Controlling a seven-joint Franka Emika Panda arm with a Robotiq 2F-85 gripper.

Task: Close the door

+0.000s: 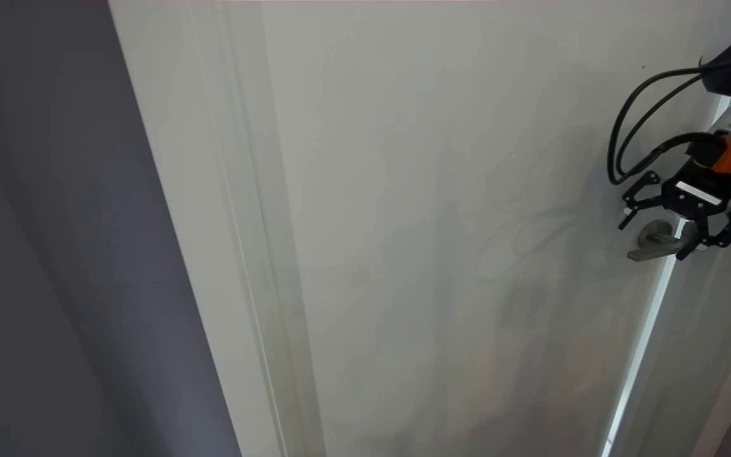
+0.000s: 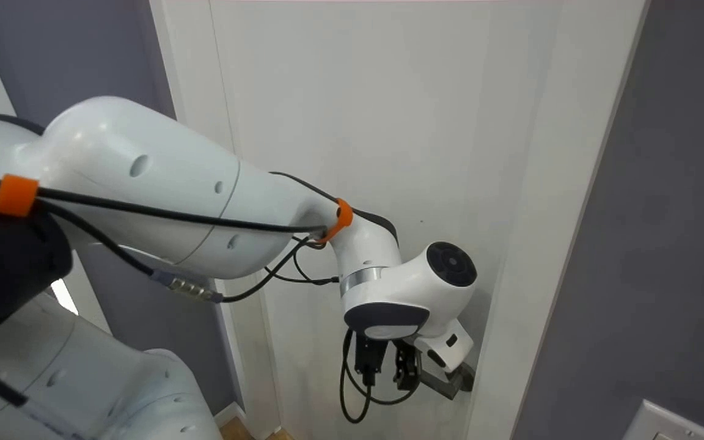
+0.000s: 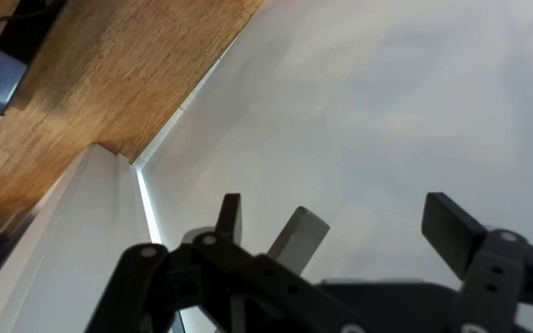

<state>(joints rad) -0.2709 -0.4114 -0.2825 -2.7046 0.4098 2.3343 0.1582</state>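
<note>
- Showing on your gripper is a white strip; any lettering on it is too small to make out.
- You also have a pale patch on a dark cap of the arm, likewise too small to read.
- Your fingers stand spread wide and released, a broad gap between their tips in the wrist view.
- Within that gap you see the end of the silver handle, nearer the finger at the picture's left.
- One finger overlaps the handle in an exterior view; you cannot tell whether they touch.
- Your door stands upright behind the gripper, filling much of both exterior views, its handle close to one long edge.
- Along that edge you see a bright strip of light between door and frame, running down towards the wood floor.
- Whether the latch has caught, you cannot tell.
- Black cables run along your arm, tied with orange straps.
- Beyond the frame you have grey wall, with a pale plate partly in view.
</note>
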